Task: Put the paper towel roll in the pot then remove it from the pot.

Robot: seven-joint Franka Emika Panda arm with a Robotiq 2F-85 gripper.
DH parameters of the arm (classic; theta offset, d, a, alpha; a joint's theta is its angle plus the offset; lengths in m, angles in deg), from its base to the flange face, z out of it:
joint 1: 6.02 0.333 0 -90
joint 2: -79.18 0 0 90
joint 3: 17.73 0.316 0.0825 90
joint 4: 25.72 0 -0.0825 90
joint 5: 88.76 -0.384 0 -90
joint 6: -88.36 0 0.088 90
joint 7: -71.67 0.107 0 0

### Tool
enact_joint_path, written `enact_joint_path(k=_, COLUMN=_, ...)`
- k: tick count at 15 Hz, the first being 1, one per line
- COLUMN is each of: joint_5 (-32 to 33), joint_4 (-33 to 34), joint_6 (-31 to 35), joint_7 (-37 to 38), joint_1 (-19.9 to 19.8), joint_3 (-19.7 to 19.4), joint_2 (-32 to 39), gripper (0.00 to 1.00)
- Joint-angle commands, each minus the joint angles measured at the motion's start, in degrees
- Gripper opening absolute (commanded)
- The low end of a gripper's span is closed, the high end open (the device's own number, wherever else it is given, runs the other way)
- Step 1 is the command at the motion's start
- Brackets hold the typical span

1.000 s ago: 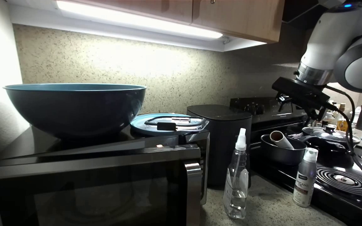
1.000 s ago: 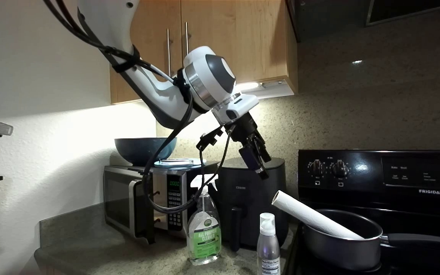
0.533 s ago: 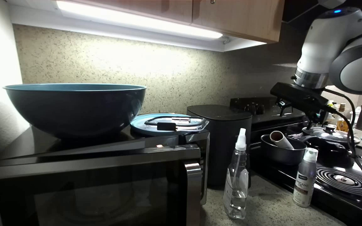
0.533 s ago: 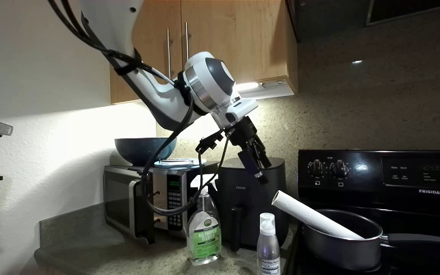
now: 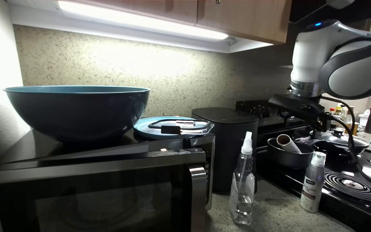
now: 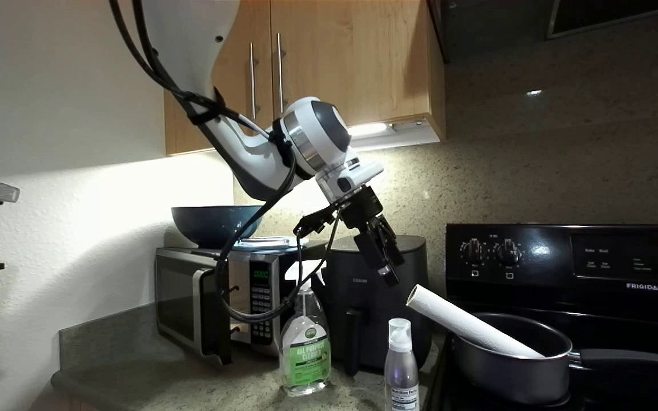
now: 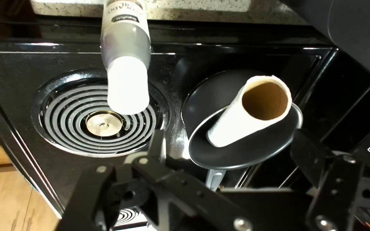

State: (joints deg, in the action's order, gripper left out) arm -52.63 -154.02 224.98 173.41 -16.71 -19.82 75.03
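The paper towel roll (image 6: 472,325) is a white tube that leans in the dark pot (image 6: 512,377), its open upper end sticking out over the rim. Both also show in an exterior view, the roll (image 5: 291,146) tilted inside the pot (image 5: 290,161). In the wrist view the roll (image 7: 231,126) points its hollow brown end at the camera, and the pot (image 7: 252,154) shows below it. My gripper (image 7: 229,141) is open and empty, with its fingers spread to both sides. In an exterior view my gripper (image 6: 396,273) is above the roll's upper end, apart from it.
A clear spray bottle (image 6: 306,348) and a small white-capped bottle (image 6: 401,368) stand near the pot. A black air fryer (image 5: 224,148) stands beside the stove. A lidded pan (image 5: 338,138) sits behind the pot. A teal bowl (image 5: 76,112) rests on the microwave (image 5: 108,193).
My arm and gripper have moved lower, and leftward in an exterior view. The roll and the pot have not moved.
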Motion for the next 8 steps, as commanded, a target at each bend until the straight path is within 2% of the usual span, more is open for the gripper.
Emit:
enact_joint_path(k=1, joint_5=0.3, joint_4=3.3, joint_6=-3.6, joint_7=0.7, joint_1=1.6, joint_3=-0.9, joint_2=3.7, gripper=1.0)
enact_joint_path(k=4, joint_5=0.0, joint_4=4.6, joint_6=-5.4, joint_7=0.7, joint_1=2.3, joint_3=-1.9, joint_2=5.6, gripper=1.0)
enact_joint_path(k=5, joint_5=1.6, joint_4=5.3, joint_6=-6.5, joint_7=2.2, joint_1=2.5, joint_3=-2.2, joint_2=6.0, gripper=1.0)
enact_joint_path(k=6, joint_5=0.1, joint_4=3.7, joint_6=-4.3, joint_7=0.0, joint_1=2.7, joint_3=-2.4, joint_2=4.9, gripper=1.0)
enact_joint_path(k=8, joint_5=0.0, joint_4=4.0, joint_6=-4.4, joint_7=0.0, joint_1=3.0, joint_3=-2.9, joint_2=5.4, gripper=1.0)
